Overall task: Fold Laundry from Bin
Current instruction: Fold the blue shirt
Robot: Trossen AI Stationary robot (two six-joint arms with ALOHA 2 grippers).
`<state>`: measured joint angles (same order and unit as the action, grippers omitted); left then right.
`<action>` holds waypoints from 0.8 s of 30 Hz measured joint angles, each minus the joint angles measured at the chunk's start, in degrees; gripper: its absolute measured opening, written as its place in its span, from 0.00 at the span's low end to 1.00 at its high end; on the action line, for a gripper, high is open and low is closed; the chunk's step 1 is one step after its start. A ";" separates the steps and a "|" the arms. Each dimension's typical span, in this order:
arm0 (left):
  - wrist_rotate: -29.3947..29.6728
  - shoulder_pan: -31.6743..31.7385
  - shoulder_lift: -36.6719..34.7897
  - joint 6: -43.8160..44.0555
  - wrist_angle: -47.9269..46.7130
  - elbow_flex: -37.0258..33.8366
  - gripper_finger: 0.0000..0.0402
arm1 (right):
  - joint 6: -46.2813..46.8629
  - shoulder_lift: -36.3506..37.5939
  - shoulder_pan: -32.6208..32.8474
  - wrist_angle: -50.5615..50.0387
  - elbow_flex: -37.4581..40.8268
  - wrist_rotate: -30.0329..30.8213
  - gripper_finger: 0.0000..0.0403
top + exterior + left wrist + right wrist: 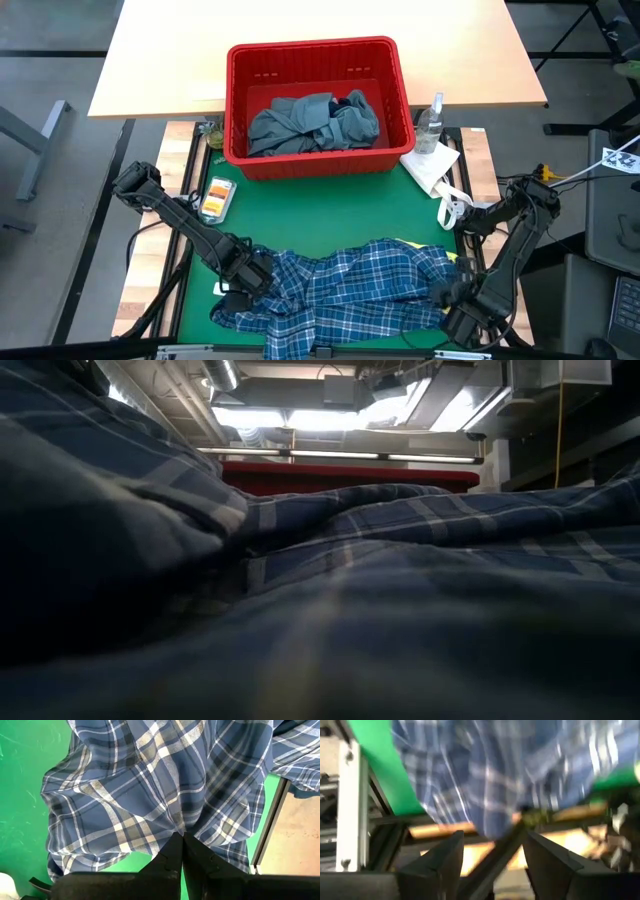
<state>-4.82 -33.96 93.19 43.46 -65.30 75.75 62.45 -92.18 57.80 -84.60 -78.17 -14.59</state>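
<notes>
The blue-white plaid shirt (345, 290) lies crumpled across the near part of the green mat (300, 215), and it fills the low view (320, 590). My left gripper (250, 275) (181, 840) is shut on the shirt's left part. My right gripper (447, 297) (492, 855) stands open at the shirt's right end, over the table's near edge; the shirt's edge (490, 815) lies just beyond its fingers. At the far side stands the red bin (318, 55), holding a grey-blue garment (300, 125) and a dark one (352, 103). My left gripper pinches a gathered fold of the plaid cloth (181, 826) between its two fingertips. The fingers come from above, pointing down. Creases run out from the pinch, and the rest of the shirt lies on the mat.
A clear spray bottle (431, 122) and a white paper towel (432, 165) sit to the right of the bin. A small orange-and-white packet (216, 198) lies on the mat's left side. A wooden tabletop (160, 60) extends behind the bin.
</notes>
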 joint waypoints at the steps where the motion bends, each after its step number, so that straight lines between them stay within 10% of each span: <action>1: 0.01 0.01 0.00 0.00 0.00 0.00 0.00 | 0.37 0.00 0.00 -1.09 0.00 -1.26 0.50; 13: 0.13 0.03 0.00 -0.02 0.04 0.00 0.00 | -1.11 0.00 -0.02 4.10 0.00 10.62 0.49; 24: 0.09 0.03 0.00 -0.05 0.01 0.00 0.00 | -1.28 0.00 -0.02 7.66 7.53 6.88 0.36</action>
<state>-4.73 -33.93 93.19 43.41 -65.28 75.75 61.17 -92.18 57.78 -76.94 -70.64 -7.71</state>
